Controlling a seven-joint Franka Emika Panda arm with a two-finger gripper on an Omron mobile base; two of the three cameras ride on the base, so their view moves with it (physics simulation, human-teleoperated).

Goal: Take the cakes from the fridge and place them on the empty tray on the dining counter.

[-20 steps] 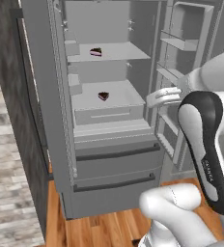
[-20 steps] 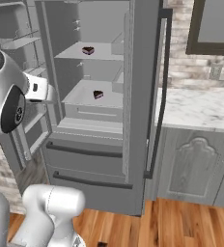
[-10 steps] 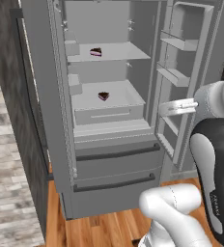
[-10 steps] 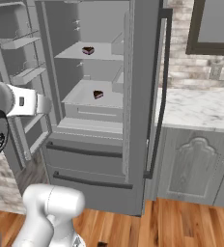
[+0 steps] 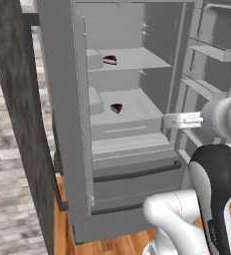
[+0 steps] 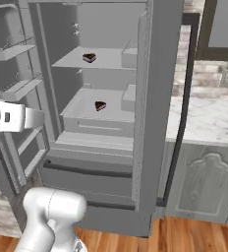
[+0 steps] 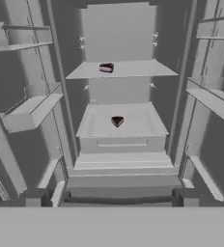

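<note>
Upper cake (image 5: 110,60): dark-brown wedge, pinkish edge, on the fridge (image 5: 137,149) upper shelf; unmoved.
Lower cake (image 5: 116,108): matching wedge, on the shelf below, above the fridge drawers; unmoved.
Fridge: doors open, pale grey inside.
Gripper (image 7: 111,197): faces the fridge interior, fingers spread wide, empty.
Arm: shifted outward since.
</note>
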